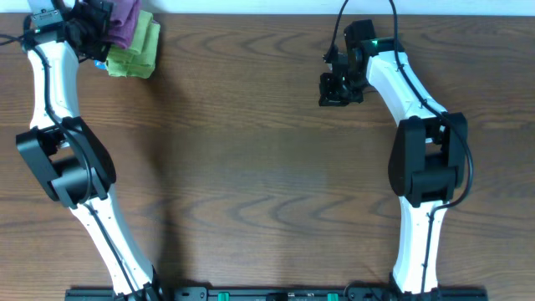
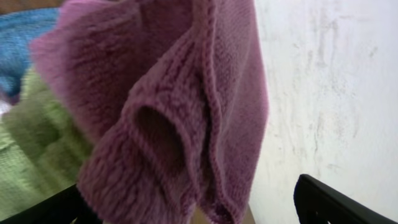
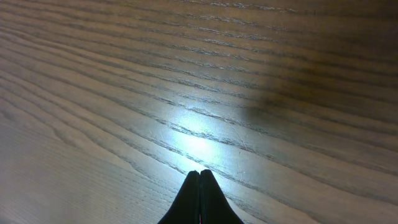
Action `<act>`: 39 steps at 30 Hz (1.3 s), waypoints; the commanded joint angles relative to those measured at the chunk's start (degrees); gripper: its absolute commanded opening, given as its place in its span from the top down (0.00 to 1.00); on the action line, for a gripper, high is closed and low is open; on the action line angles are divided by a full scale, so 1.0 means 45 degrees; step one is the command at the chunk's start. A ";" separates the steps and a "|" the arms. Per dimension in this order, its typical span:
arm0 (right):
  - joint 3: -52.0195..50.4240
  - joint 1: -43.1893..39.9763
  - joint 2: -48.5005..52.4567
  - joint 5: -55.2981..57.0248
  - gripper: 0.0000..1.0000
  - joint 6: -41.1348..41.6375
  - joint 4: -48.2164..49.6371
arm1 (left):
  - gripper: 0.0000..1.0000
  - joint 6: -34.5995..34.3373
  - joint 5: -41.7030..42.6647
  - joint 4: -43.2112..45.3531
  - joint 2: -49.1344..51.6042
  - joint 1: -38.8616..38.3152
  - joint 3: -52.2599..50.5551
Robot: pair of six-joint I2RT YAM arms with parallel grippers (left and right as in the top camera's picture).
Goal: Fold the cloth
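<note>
Hovering, left tool (image 1: 92,29) released, at the bunched cloth (image 1: 127,21) at eleven o'clock; worth gripping one corner only, missing the green cloth (image 1: 138,52) touching it; right tool (image 3: 199,180) clenched, empty.

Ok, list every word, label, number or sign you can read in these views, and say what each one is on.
None can be read. The purple cloth and the green cloth show no tag or print, the wooden table is unmarked, and the green spots on the rail at the table's near edge are too small to make out.
</note>
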 commanded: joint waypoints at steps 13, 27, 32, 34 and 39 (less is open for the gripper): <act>0.0194 -0.0034 -0.0345 -0.0083 0.98 0.0151 0.0073 | 0.05 0.0549 0.0738 -0.1651 0.0170 0.0539 -0.0039; 0.0194 -0.0034 -0.0345 -0.0083 0.98 0.0146 0.0078 | 0.05 0.2191 0.0860 -0.3390 -0.0957 0.0811 -0.0039; 0.0194 -0.0058 -0.0345 -0.0083 0.60 0.0146 0.0068 | 0.05 0.3842 -0.0627 -0.4794 -0.2001 0.0869 -0.0039; 0.0194 -0.0097 -0.0345 -0.0087 0.33 0.0151 0.0024 | 0.05 0.4541 -0.1302 -0.5328 -0.2642 0.0865 -0.0039; 0.0369 -0.0291 -0.0471 -0.0083 0.01 0.0146 -0.0801 | 0.05 0.6382 -0.1360 -0.6615 -0.3847 0.0753 -0.0039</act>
